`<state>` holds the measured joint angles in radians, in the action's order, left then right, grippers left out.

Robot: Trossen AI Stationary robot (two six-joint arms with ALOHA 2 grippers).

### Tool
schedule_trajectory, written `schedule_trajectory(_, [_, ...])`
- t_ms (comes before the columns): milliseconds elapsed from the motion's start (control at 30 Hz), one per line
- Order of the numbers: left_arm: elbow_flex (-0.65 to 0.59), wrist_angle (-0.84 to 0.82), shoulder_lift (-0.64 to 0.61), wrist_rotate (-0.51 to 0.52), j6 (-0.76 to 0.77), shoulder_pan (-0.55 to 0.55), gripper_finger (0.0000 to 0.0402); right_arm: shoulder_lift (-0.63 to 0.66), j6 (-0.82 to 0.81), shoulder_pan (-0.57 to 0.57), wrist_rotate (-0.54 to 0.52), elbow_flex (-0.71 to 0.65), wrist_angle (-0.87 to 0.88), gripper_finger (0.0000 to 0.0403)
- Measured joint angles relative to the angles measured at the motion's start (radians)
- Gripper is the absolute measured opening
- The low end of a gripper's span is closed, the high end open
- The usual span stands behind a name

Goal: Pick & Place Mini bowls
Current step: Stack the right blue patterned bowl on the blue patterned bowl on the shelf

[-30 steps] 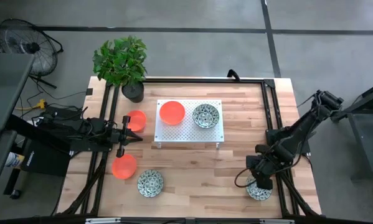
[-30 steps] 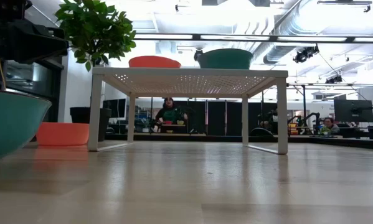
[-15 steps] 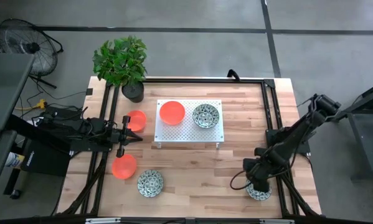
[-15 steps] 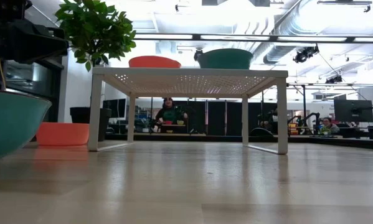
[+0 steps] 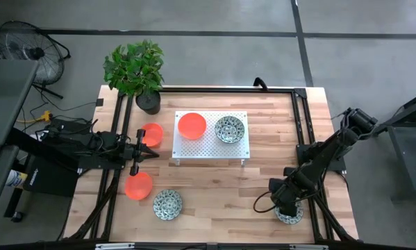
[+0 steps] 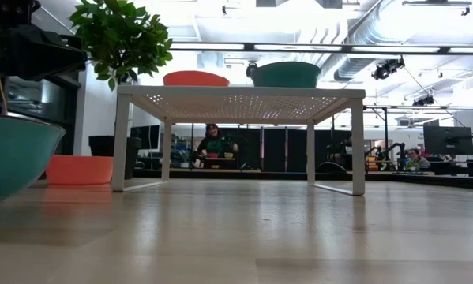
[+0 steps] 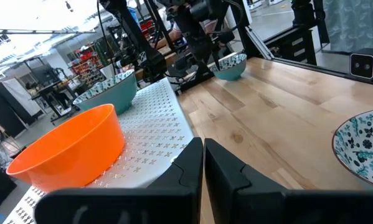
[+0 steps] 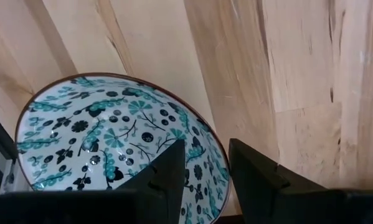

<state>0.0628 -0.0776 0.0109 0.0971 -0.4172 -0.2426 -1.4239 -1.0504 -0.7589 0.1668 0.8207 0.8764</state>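
Right claw (image 5: 283,206) parted astride the rim of a speckled mini bowl (image 5: 289,214) near the worktop (image 5: 214,187) front-right edge, pattern legible only in right wrist view, left claw (image 5: 146,148) clenched left of the white perforated stand (image 5: 211,147), low view shows only the latter.

We see a grey concrete floor (image 5: 214,21) crossed by dark seams, a black round floor fan (image 5: 27,48) at one corner, and white ceiling ducts (image 6: 354,31) over distant dark workstations (image 6: 445,150).
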Motion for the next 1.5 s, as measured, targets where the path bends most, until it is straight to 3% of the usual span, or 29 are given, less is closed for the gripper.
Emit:
schedule_trajectory(200, [0.0,0.0,0.0,0.0,0.0,0.0,0.0009,0.0,-0.047,0.0,0.028,0.0,-0.006,0.0083])
schedule_trajectory(500, [0.0,0.0,0.0,0.0,0.0,0.0,0.0009,0.0,-0.055,0.002,0.087,0.0,-0.056,0.0008])
schedule_trajectory(800, [0.0,0.0,0.0,0.0,0.0,0.0,0.0009,0.0,-0.154,0.048,0.119,0.002,-0.065,0.0003])
schedule_trajectory(967, [0.0,0.0,0.0,0.0,0.0,0.0,0.0009,0.0,-0.21,0.108,0.086,0.001,-0.119,0.0002])
schedule_trajectory(1267, [0.0,0.0,0.0,0.0,0.0,0.0,0.0009,0.0,-0.124,0.196,0.04,0.059,-0.136,0.0])
schedule_trajectory(1500, [0.0,0.0,0.0,0.0,0.0,0.0,0.0009,0.0,-0.056,0.232,0.014,0.15,-0.031,0.0])
